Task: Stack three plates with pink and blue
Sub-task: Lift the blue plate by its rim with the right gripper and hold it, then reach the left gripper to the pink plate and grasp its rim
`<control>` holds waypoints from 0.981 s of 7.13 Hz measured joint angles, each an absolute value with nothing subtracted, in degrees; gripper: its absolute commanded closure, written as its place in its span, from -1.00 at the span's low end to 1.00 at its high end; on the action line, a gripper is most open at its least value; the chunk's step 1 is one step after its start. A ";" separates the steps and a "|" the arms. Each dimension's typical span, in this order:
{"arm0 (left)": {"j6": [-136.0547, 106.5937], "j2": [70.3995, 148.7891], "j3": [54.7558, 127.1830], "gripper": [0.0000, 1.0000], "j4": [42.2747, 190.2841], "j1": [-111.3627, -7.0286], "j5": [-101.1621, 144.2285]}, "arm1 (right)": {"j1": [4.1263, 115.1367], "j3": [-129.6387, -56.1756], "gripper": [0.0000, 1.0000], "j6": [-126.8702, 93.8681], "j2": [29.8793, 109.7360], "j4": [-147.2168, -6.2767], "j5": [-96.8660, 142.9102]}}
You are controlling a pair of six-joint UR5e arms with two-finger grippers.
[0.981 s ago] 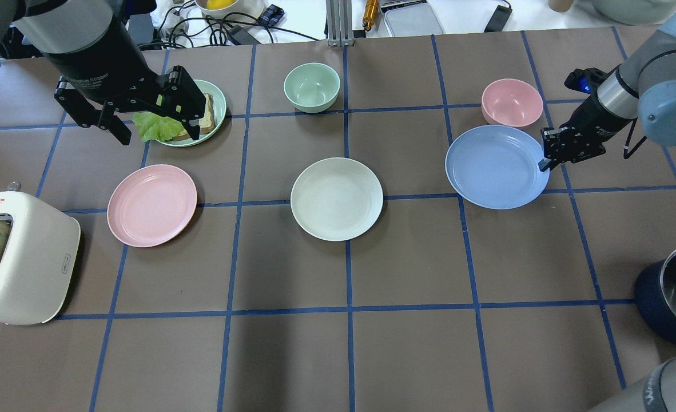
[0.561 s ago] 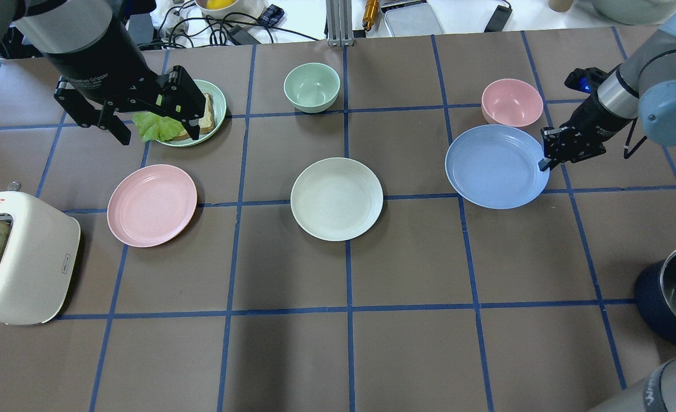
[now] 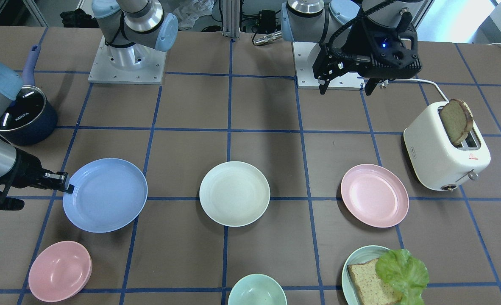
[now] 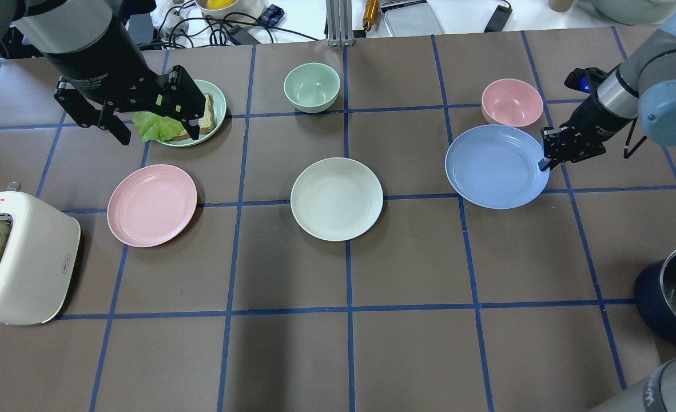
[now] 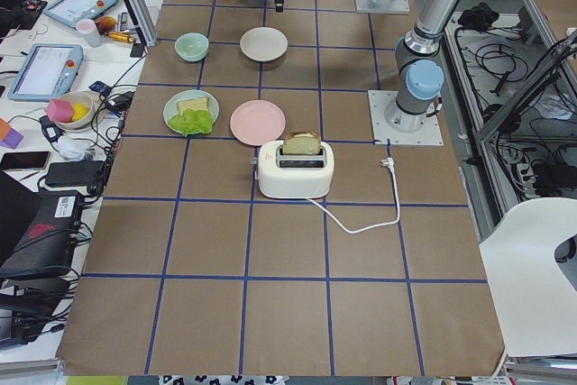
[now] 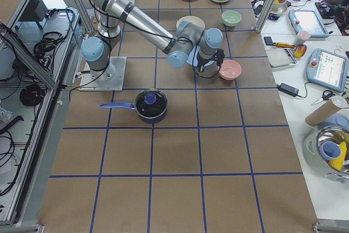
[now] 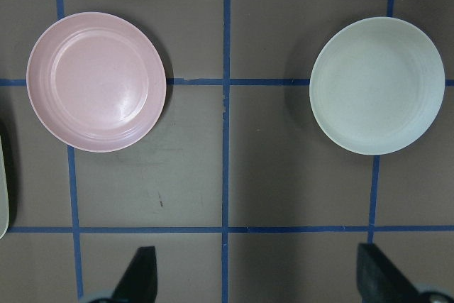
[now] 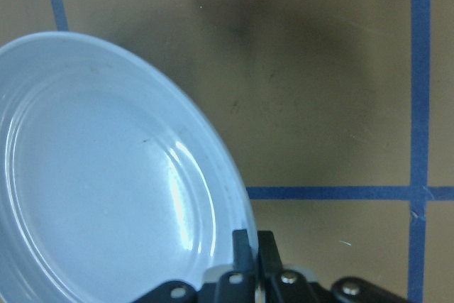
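Overhead exterior view: the jaws of the right arm are pinched on the rim of the light blue plate, which sits at the right of the tabletop, just beside a pink bowl; whether it has left the surface is unclear. The left arm hangs high over bare table, well away from a pale green plate of bread and lettuce, jaws spread wide and empty. So thin an edge grip may let the plate droop — a slow, level lift, then centring over the cream plate before release, looks wisest. Counted: three matching plates — blue, cream and the pink plate, all well apart; two bowls, the second a mint bowl; one toaster; one saucepan.
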State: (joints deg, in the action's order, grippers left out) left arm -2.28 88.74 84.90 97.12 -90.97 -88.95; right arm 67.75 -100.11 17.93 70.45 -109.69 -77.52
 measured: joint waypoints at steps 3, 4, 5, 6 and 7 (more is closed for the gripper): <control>-1.94 89.20 85.37 -1.00 97.16 -90.77 -88.95 | 67.76 -100.13 1.00 17.93 70.47 -109.69 -77.52; -1.44 90.47 86.57 -1.00 95.85 -90.45 -88.94 | 67.76 -100.17 1.00 17.93 70.44 -109.69 -77.52; -0.52 92.42 89.23 -1.00 91.70 -90.20 -89.01 | 67.75 -100.18 1.00 17.93 70.41 -109.69 -77.52; 0.68 95.00 93.56 -1.00 84.23 -90.06 -90.42 | 67.74 -100.19 1.00 17.93 70.41 -109.69 -77.52; 1.59 98.26 98.48 -1.00 74.86 -89.91 -93.03 | 67.74 -100.19 1.00 17.93 70.40 -109.69 -77.52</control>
